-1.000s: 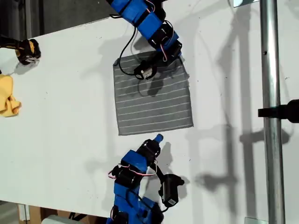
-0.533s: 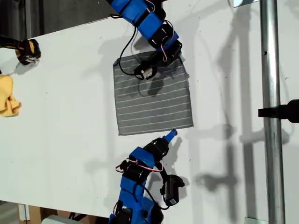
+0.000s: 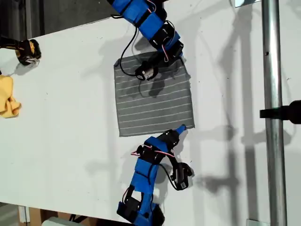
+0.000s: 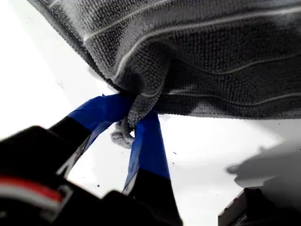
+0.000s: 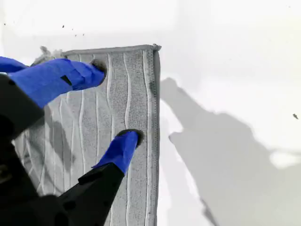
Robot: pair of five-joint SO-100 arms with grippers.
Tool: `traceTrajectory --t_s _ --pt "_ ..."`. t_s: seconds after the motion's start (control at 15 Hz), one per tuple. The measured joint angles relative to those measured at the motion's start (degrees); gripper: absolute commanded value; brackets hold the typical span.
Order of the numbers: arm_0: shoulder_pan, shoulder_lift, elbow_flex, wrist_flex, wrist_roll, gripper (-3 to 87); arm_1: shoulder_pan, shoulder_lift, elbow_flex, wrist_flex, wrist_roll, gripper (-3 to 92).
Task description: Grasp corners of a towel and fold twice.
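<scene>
On towel, no writing.

Yellow cloth at exterior view's left edge, metal pole upright at its right

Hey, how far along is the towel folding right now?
No fold done: the towel lies flat. In hand: my first gripper pinches one corner; my second gripper is open over another corner. Left: that grasp, then both folds.
</scene>
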Motion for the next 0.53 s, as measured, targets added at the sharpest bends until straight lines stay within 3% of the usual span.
traceTrajectory --t_s 0.53 --pt "0.7 -6.06 -2.37 -8.44 -1.93 23.4 0.0 0.0 -0.18 0.0 -1.67 -0.1"
